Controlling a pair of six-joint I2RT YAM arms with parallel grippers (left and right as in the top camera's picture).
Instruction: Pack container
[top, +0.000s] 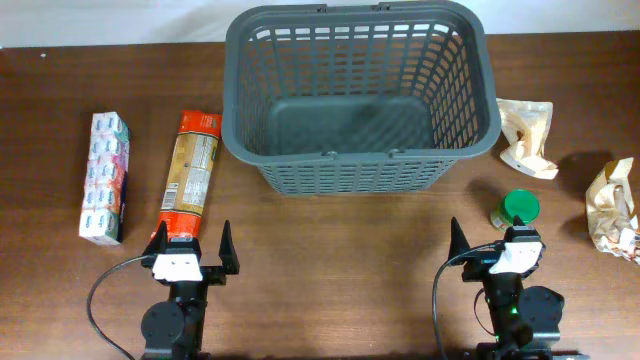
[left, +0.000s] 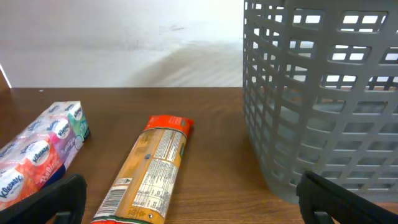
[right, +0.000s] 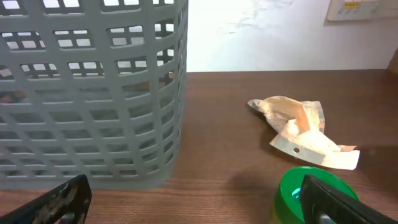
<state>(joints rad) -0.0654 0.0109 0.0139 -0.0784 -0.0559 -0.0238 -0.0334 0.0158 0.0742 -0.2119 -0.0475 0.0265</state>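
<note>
The large dark grey slotted basket stands empty at the back middle of the table; it also shows in the left wrist view and the right wrist view. My left gripper is open and empty at the front left, just short of an orange pasta packet. My right gripper is open and empty at the front right, with a green-lidded jar just ahead of its right finger.
A colourful tissue pack lies at the far left. A crumpled tan bag lies right of the basket, another near the right edge.
</note>
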